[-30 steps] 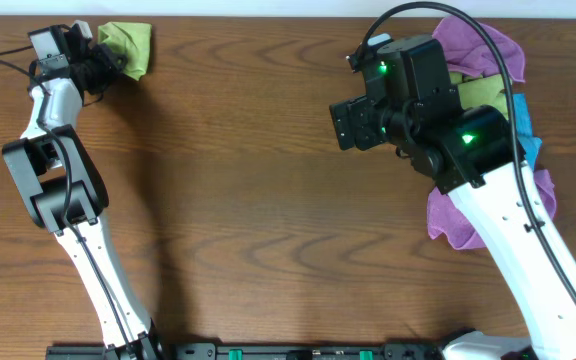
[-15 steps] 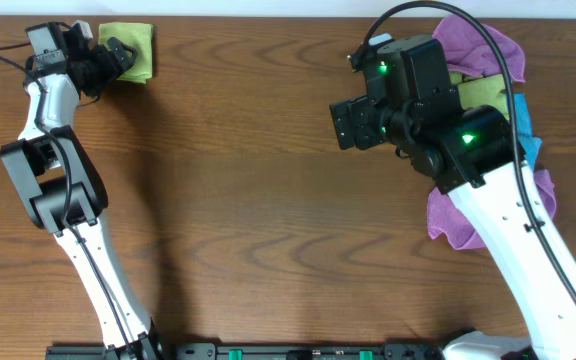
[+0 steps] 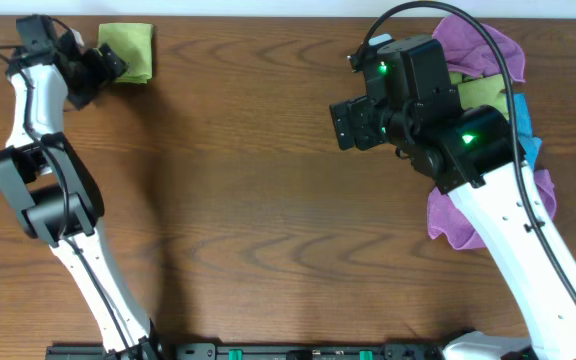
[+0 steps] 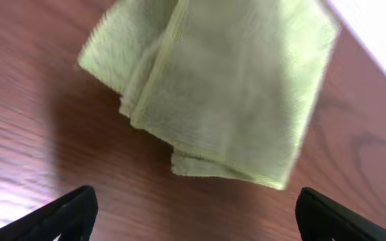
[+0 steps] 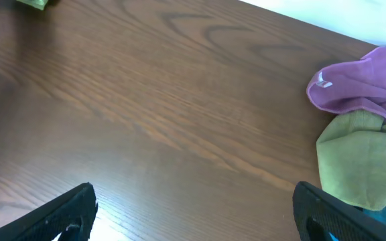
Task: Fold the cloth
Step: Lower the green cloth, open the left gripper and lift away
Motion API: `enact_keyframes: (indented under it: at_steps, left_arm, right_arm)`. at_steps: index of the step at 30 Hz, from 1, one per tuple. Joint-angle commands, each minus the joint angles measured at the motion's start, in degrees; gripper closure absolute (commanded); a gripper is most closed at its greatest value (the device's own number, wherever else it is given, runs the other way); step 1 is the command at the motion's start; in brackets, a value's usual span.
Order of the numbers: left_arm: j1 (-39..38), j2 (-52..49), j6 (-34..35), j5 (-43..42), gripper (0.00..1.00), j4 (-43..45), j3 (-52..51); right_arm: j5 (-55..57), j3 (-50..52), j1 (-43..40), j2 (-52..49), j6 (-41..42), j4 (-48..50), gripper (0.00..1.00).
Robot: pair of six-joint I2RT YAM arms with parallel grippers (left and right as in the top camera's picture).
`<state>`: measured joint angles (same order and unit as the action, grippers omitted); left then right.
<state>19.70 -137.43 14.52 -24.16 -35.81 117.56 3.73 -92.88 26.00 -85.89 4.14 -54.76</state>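
Observation:
The cloth, bright lime green, lies folded into a small rectangle at the table's far left corner. In the left wrist view the cloth shows layered edges and rests flat on the wood. My left gripper stands just left of it, jaws wide open and nothing between them; in its own view the left gripper sits short of the cloth's near edge. My right gripper hovers open over bare wood right of centre, and the right gripper holds nothing. A sliver of the cloth shows far off.
A pile of other cloths lies at the right under the right arm: a purple cloth, an olive-green cloth, a blue cloth and more purple. The purple cloth and olive cloth show on the right.
My left gripper has opened, let go of the cloth and drawn back to the left. The cloth now lies flat and folded. The right arm has not moved.

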Motion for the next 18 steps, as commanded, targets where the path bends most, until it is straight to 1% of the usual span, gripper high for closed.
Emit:
enact_keyframes:
  at_steps: [1,4,5,6,9,10,11,15,18]
  left_arm:
    - [0.31,3.85,-0.83,2.69,0.04,-0.24,0.00]
    - [0.13,4.37,-0.83,2.16,0.05,0.33,0.00]
    - [0.02,4.37,-0.81,1.31,0.03,1.22,-0.02]
    - [-0.17,4.35,-0.81,0.39,0.17,2.29,-0.02]
    - [-1.01,4.35,-0.79,-1.16,0.91,5.97,-0.02]
    - [-1.49,4.17,-0.79,-0.74,0.94,7.43,-0.07]
    - [-1.84,4.02,-0.79,-0.72,0.95,8.52,-0.07]
    - [-3.56,2.73,-0.15,-0.44,0.94,13.03,-0.13]
    - [-4.52,1.36,-0.13,2.29,0.94,14.82,-0.13]
  right_arm:
    - [0.59,-0.17,-0.57,-0.28,0.94,0.20,0.07]
    - [0.59,-0.17,-0.57,-0.28,0.94,0.22,0.07]
    - [0.59,-0.17,-0.57,-0.28,0.94,0.37,0.07]
    - [0.59,-0.17,-0.57,-0.28,0.94,0.57,0.07]
    - [0.61,-0.17,-0.59,-0.28,0.94,1.46,0.07]
    - [0.61,-0.17,-0.59,-0.28,0.94,1.90,0.06]
    - [0.61,-0.17,-0.59,-0.28,0.94,2.34,0.06]
    - [0.61,-0.17,-0.59,-0.28,0.94,3.58,0.06]
    - [0.59,-0.17,-0.59,-0.28,0.94,3.74,0.06]
